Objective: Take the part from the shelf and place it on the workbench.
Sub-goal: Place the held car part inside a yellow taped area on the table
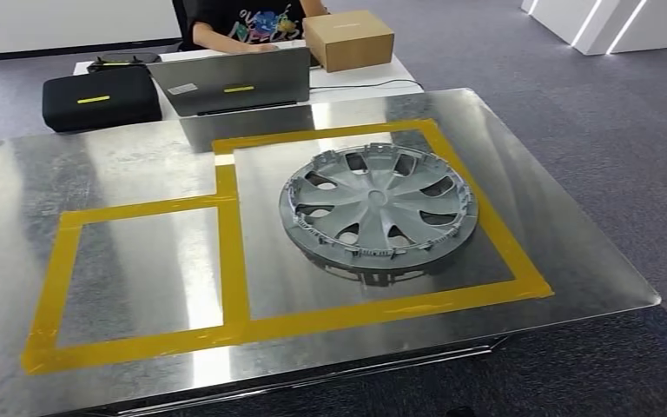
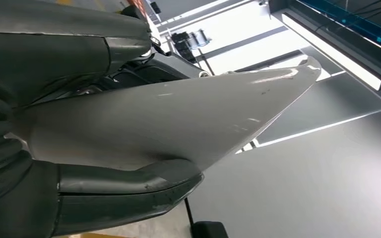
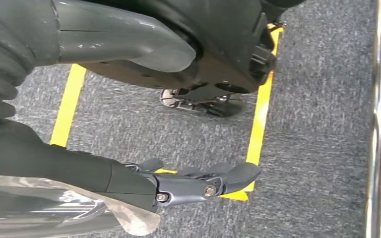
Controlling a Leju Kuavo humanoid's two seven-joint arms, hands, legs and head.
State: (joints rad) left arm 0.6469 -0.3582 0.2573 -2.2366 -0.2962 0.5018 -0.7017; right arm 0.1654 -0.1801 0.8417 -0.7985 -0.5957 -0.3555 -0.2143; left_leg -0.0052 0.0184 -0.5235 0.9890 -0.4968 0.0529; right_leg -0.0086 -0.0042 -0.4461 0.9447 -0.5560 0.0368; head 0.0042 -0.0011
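Observation:
The part, a grey wheel cover (image 1: 379, 207), lies flat on the shiny metal workbench (image 1: 122, 165), inside the right-hand rectangle marked with yellow tape (image 1: 234, 234). Neither arm reaches over the bench. In the right wrist view my right hand (image 3: 39, 148) hangs over grey carpet, its fingers (image 3: 203, 183) stretched out and apart from the thumb, holding nothing. In the left wrist view my left hand (image 2: 39, 54) has its fingers (image 2: 119, 191) straight and apart from the thumb. A pale smooth shell is held between them.
Behind the bench a white table carries a laptop (image 1: 234, 80), a black case (image 1: 100, 98) and a cardboard box (image 1: 348, 39); a person (image 1: 243, 22) sits there. The left taped rectangle (image 1: 139, 269) is bare. Yellow floor tape (image 3: 260, 114) and a metal edge (image 3: 379, 124) lie near my right hand.

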